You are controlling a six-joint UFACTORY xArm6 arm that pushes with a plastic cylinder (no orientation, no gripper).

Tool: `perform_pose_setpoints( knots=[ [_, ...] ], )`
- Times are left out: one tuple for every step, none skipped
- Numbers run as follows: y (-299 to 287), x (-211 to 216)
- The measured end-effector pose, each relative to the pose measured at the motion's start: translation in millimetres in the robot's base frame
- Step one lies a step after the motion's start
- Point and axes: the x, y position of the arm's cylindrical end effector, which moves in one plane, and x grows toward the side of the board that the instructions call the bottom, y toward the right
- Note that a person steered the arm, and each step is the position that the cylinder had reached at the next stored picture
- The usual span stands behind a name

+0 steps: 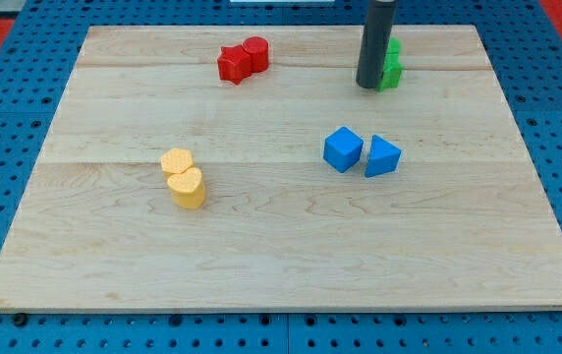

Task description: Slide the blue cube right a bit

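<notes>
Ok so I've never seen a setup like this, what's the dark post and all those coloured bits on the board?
There is one camera view, looking down at a wooden board. The dark post is the robot arm's rod; my tip rests near the view's top, right beside two green blocks. It only pushes things and holds nothing. On the board lie two red blocks, two yellow blocks, and a blue cube with a blue wedge-like block close on its right.

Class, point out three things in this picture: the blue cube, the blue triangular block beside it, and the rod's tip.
blue cube (343,149): camera view, middle of its visible faces.
blue triangular block (382,157): camera view, centre of its front face.
my tip (369,86): camera view, the rod's very lower end.
</notes>
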Motion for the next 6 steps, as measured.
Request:
perform_pose_setpoints(
  knots=[
    [9.2, -5.2],
    [7.9, -3.5],
    [-13.1, 35.8],
    [-48.4, 78.9],
    [-74.6, 94.7],
    [-81.6, 97.1]
  ],
)
